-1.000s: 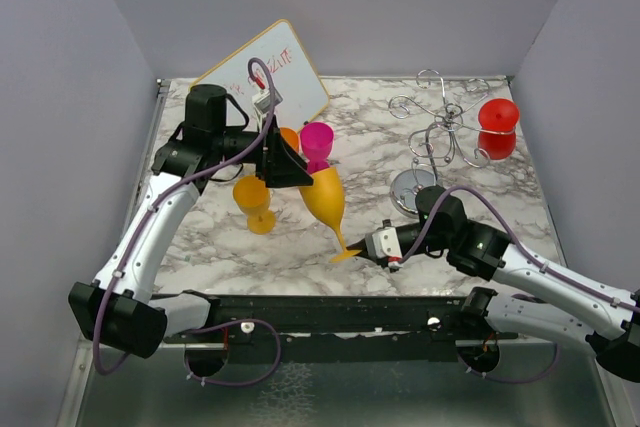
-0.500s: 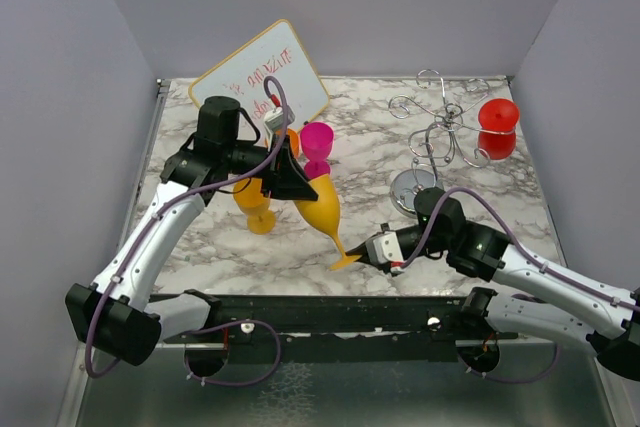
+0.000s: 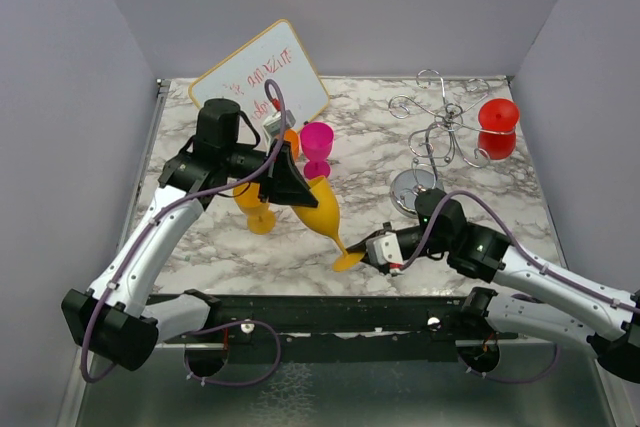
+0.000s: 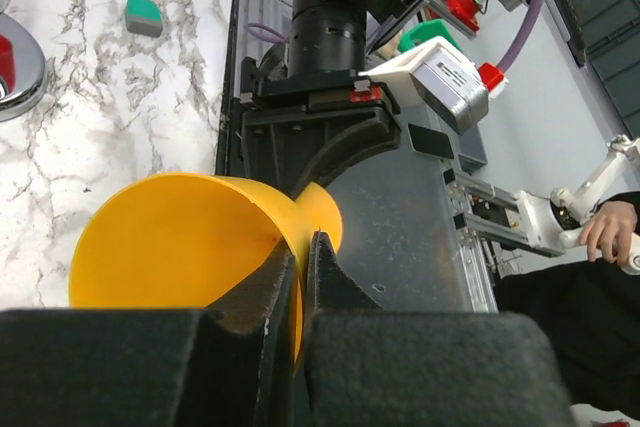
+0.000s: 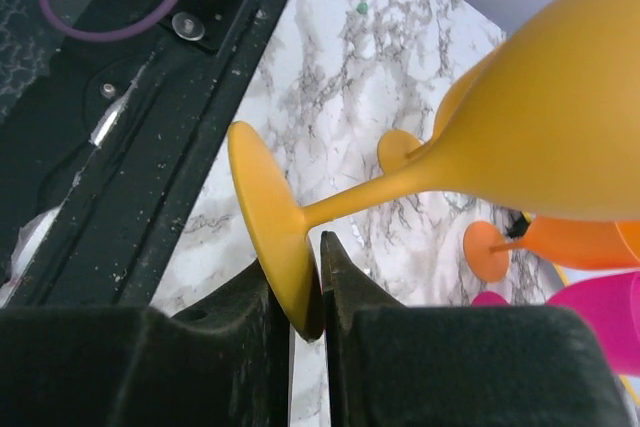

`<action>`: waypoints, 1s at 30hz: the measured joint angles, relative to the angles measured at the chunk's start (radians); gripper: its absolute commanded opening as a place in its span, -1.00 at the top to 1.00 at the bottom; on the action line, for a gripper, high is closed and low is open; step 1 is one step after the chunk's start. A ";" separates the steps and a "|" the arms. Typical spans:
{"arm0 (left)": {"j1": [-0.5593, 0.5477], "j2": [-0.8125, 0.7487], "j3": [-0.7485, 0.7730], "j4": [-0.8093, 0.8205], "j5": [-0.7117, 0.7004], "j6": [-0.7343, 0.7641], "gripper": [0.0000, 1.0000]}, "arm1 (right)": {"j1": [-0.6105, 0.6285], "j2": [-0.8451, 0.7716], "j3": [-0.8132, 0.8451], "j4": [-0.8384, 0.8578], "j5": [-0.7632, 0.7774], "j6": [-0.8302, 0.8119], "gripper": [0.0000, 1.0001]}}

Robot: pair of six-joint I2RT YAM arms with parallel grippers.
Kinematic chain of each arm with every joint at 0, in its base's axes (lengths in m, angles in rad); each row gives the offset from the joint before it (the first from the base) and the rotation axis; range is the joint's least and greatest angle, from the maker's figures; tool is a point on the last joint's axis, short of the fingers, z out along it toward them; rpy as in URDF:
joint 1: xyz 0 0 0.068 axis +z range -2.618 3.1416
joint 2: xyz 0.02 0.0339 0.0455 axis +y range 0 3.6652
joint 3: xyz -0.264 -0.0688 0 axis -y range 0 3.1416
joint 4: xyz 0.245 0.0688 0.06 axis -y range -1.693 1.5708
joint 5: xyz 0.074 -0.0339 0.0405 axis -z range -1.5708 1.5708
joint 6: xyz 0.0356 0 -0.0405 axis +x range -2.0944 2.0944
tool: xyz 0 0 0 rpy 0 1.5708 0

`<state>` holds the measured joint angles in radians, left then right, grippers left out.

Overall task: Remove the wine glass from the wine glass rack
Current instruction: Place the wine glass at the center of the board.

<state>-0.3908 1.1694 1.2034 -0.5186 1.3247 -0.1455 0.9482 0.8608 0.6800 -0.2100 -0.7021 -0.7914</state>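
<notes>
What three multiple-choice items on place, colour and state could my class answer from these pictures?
1. Where is the red glass? A hanging on the wine glass rack; B standing by the whiteboard; C lying by the whiteboard.
2. What colour is the tilted glass? A pink; B green; C yellow.
3. The left gripper is: A wide open; B shut on the tilted glass's rim; C shut on the whiteboard.
Answers: 1 A, it hangs from a scroll arm; 2 C, its bowl is yellow; 3 B, it pinches the bowl's wall.

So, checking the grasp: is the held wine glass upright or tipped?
Tipped: the held wine glass leans, foot in the right tool.
</notes>
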 measured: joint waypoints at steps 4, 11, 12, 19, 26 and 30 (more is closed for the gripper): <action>-0.004 -0.018 -0.001 0.000 -0.002 0.005 1.00 | -0.003 0.000 0.000 0.009 0.026 0.018 0.33; -0.004 -0.036 -0.008 0.001 -0.059 0.028 1.00 | -0.003 -0.038 -0.003 0.019 0.045 0.051 0.15; -0.004 -0.036 -0.009 0.001 -0.070 0.031 1.00 | -0.003 -0.046 -0.003 0.019 0.045 0.057 0.14; -0.002 -0.056 -0.024 0.000 -0.164 0.035 1.00 | -0.003 -0.101 -0.011 0.021 0.043 0.117 -0.01; -0.002 -0.080 -0.028 0.000 -0.282 0.034 1.00 | -0.003 -0.124 -0.013 0.036 0.046 0.309 -0.15; -0.002 -0.080 -0.030 -0.011 -0.387 0.030 1.00 | -0.003 -0.124 -0.008 0.045 0.053 0.441 -0.26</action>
<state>-0.3931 1.0889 1.1736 -0.5293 0.9375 -0.1158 0.9451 0.7372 0.6716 -0.1646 -0.6491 -0.3500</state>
